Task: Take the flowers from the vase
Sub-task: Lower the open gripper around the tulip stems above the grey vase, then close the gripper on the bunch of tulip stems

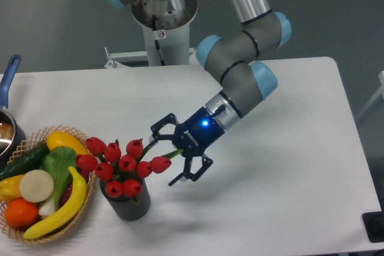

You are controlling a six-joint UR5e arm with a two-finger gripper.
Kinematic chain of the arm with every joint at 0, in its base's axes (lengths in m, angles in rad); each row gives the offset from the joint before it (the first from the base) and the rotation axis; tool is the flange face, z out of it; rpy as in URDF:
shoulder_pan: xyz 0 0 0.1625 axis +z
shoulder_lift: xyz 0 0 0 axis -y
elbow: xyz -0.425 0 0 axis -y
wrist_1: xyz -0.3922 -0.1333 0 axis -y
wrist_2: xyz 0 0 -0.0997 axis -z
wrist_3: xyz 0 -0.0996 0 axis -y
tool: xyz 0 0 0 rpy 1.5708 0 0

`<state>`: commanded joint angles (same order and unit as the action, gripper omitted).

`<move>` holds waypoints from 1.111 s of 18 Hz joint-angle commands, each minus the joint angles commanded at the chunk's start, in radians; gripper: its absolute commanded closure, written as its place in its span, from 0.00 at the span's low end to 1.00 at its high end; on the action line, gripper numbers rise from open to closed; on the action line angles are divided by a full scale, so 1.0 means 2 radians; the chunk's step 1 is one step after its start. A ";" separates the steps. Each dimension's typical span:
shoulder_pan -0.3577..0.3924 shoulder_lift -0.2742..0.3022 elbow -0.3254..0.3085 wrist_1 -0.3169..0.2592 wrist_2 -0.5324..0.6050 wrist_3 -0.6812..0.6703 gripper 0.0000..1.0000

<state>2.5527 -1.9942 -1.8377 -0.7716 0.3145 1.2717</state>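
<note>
Table (288, 208), white, before a grey wall; flowers (123, 166) stand upright in the vase (129, 207), one leaf pointing right toward the spread-fingered gripper (166, 159).

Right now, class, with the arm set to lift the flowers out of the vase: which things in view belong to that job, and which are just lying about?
Belongs to the job:
- flowers, red tulips
- vase, dark and ribbed
- gripper, open beside the blooms

Just lying about:
- wicker basket of fruit and vegetables
- blue-handled pot at the left edge
</note>
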 joint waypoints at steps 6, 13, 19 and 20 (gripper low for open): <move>-0.022 -0.001 -0.001 0.005 -0.001 0.002 0.00; -0.030 -0.001 -0.001 0.005 -0.001 0.002 0.39; -0.029 0.000 0.000 0.005 0.000 0.002 1.00; -0.029 0.000 0.000 0.005 0.001 0.002 1.00</move>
<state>2.4943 -1.9942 -1.8377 -0.7609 0.3160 1.2747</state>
